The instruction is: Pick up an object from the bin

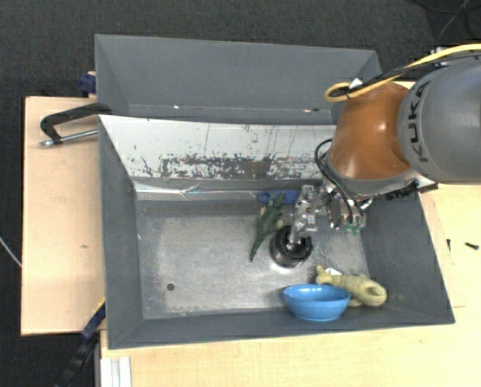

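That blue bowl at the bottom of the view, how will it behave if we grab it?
The blue bowl looks rigid and probably light. Its smooth rounded wall may slip, and a push would likely slide it into the beige lumpy thing beside it.

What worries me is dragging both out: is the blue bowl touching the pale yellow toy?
Touching. The camera view shows the pale yellow toy lying against the blue bowl at its back rim, no gap between.
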### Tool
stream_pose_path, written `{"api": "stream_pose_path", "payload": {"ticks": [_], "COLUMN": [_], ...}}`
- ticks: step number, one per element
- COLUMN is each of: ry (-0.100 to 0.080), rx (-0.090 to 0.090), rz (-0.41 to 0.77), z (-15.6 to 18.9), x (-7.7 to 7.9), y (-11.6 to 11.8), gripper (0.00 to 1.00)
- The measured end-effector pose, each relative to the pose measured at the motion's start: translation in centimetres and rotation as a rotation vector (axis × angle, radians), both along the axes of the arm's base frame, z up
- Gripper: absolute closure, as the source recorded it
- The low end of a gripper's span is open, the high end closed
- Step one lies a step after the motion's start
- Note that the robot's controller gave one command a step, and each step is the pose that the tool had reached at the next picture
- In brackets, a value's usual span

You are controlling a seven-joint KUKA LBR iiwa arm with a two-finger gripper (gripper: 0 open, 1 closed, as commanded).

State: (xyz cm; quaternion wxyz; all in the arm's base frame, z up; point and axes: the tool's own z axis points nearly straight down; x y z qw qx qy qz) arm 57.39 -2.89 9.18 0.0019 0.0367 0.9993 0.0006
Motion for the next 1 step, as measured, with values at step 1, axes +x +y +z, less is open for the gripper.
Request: {"api": "stream_pose_path", "payload": {"ticks": [1], "ry": [-0.011], "rx": [0.0], "rz": [-0.028], "z": [13.23], "x": [-0.82], "y": [-0.21], "gripper": [1.0]}}
